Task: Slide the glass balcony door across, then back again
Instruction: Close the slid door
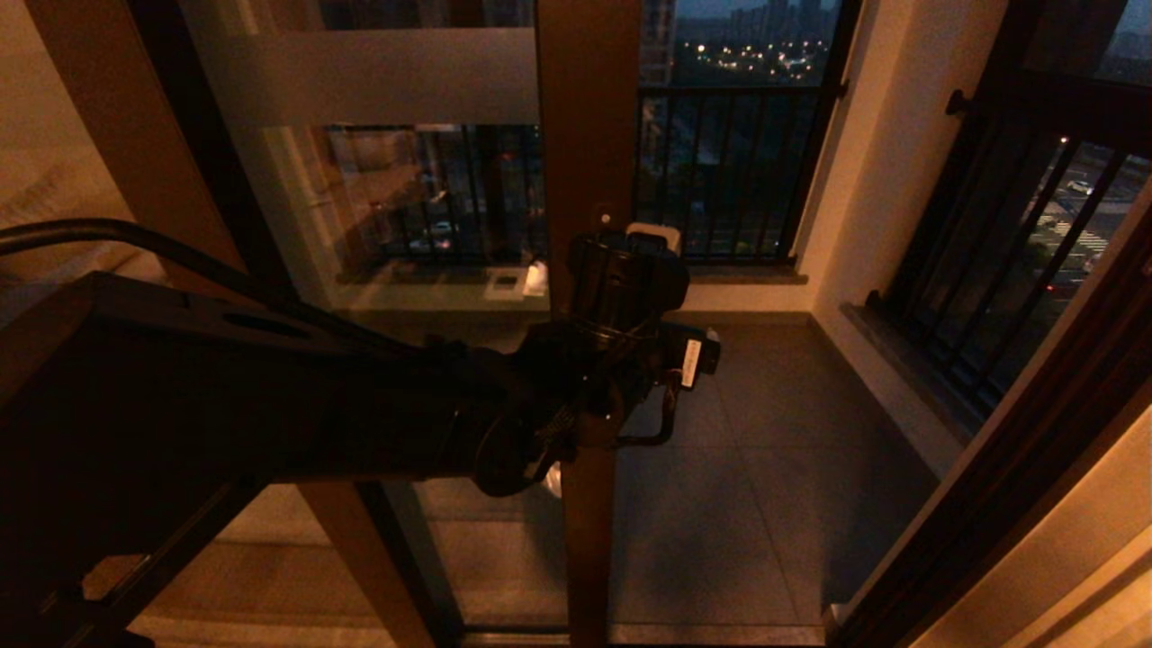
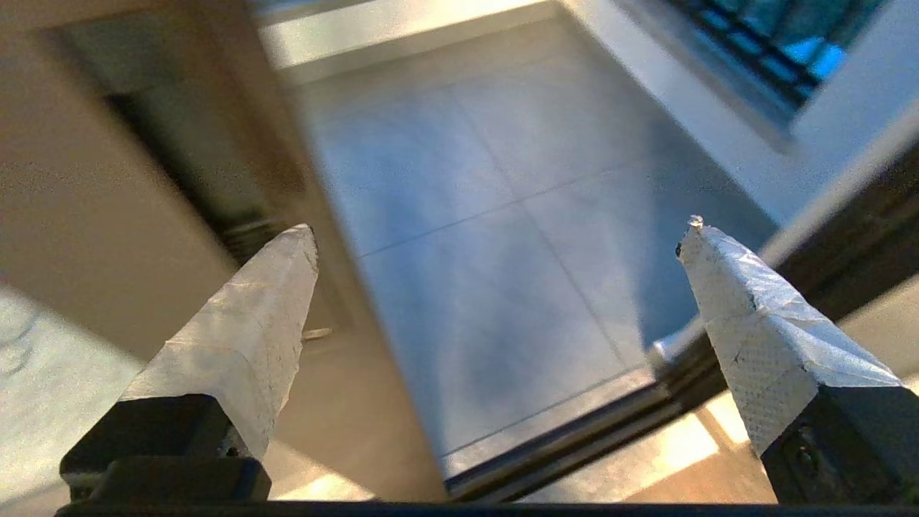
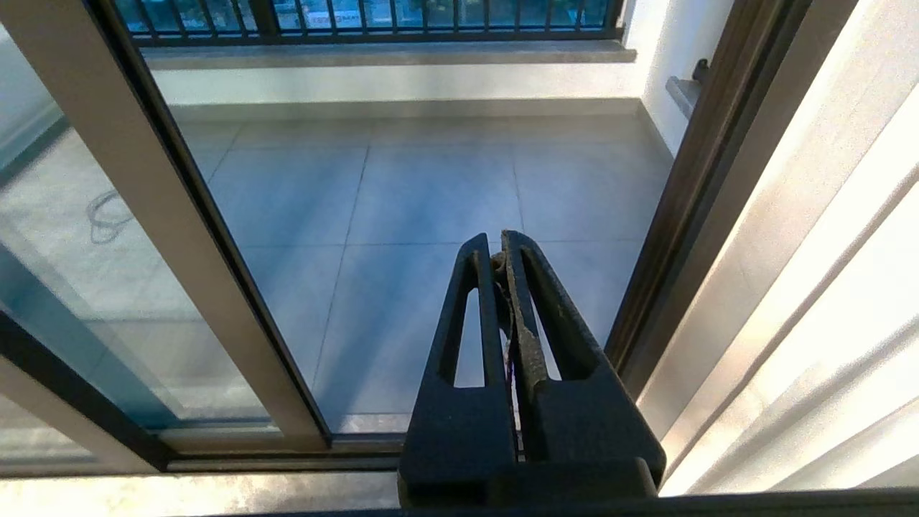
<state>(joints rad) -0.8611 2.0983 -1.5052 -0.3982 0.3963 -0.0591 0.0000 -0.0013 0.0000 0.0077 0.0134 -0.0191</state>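
Left gripper (image 2: 495, 230), fingers spread wide, nears the glass balcony door (image 1: 589, 135); no legible writing.

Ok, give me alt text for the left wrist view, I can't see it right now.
The left gripper is open, its two taped fingers spread wide with nothing between them. Beyond them lie the grey tiled balcony floor and the brown stile of the glass balcony door, close by one fingertip.
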